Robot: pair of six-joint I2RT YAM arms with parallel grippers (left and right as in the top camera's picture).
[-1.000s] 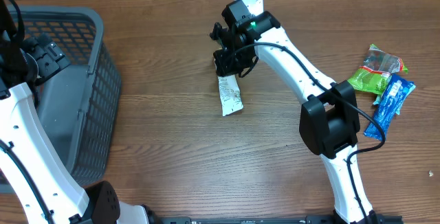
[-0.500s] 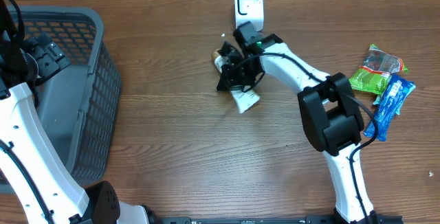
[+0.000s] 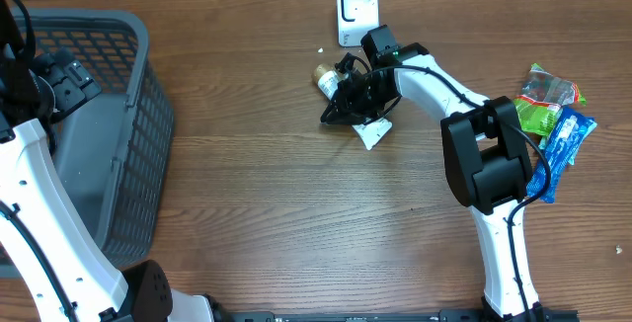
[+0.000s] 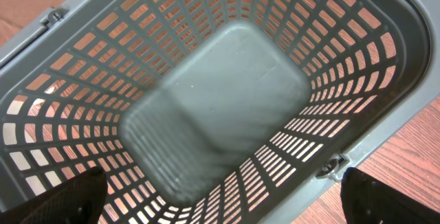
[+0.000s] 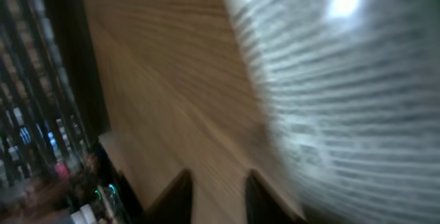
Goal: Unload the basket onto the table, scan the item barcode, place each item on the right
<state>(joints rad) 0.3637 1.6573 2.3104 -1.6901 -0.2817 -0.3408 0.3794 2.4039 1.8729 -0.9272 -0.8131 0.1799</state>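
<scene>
Packet [image 3: 372, 134] has shifted right over the last second, now sits below the scanner [image 3: 355, 11].
White, rounded, dark print, lying tilted; right gripper [image 3: 354, 110] over it, can't tell if it's gripping.

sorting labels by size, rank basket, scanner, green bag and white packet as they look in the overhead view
1. basket
2. green bag and scanner: too alike to rank, bag partly hidden
3. white packet: smallest as seen, partly hidden

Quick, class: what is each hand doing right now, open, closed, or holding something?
Left hand: open, empty, above the grey basket.
Right hand: cannot be told; its view is blurred, and it sits at the white packet.
</scene>
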